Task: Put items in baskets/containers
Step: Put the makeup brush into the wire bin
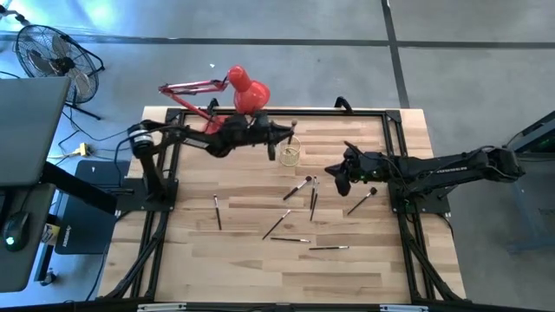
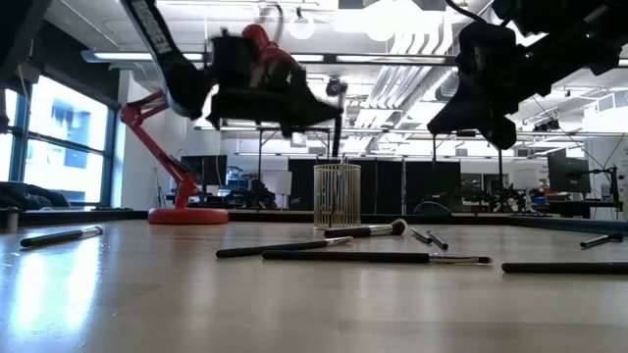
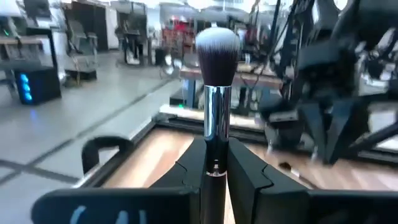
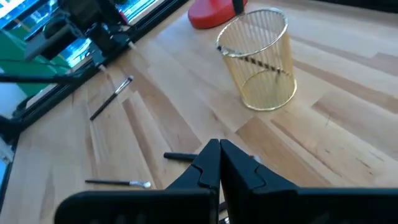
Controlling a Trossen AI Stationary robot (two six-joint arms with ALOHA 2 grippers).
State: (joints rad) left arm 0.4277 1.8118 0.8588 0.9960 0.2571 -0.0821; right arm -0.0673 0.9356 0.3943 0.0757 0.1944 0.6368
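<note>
**High view: left gripper holds a brush beside the cup**

High view shows the left gripper (image 1: 279, 139) out over the far middle of the table (image 1: 243, 269), just beside the small yellowish cup (image 1: 290, 153). The cup stands upright near the red desk lamp (image 1: 247, 91). From up here the brush in that gripper is hard to make out.

The left wrist view shows it well. The two dark fingers (image 3: 189, 171) are squeezed onto the dark handle of a makeup brush (image 3: 217, 93). The brush stands straight up between them, with a silver band and a fluffy round tip, dark below and white on top.

The low view shows the left gripper (image 2: 334, 113) hanging in the air right above the cup (image 2: 337, 196), not touching it. A thin dark stick points down from the gripper toward the cup's rim.

The right gripper (image 1: 340, 178) is near the middle of the table, to the right of the cup. In the right wrist view its fingers (image 4: 208, 163) are pressed together with nothing between them.

Other brushes lie flat on the table, such as one on the left (image 1: 218, 212) and one near the front (image 1: 329, 248). The right wrist view shows the cup (image 4: 258, 62) has thin up-and-down lines on its wall, and one brush lying near the table's edge (image 4: 112, 98).
</note>
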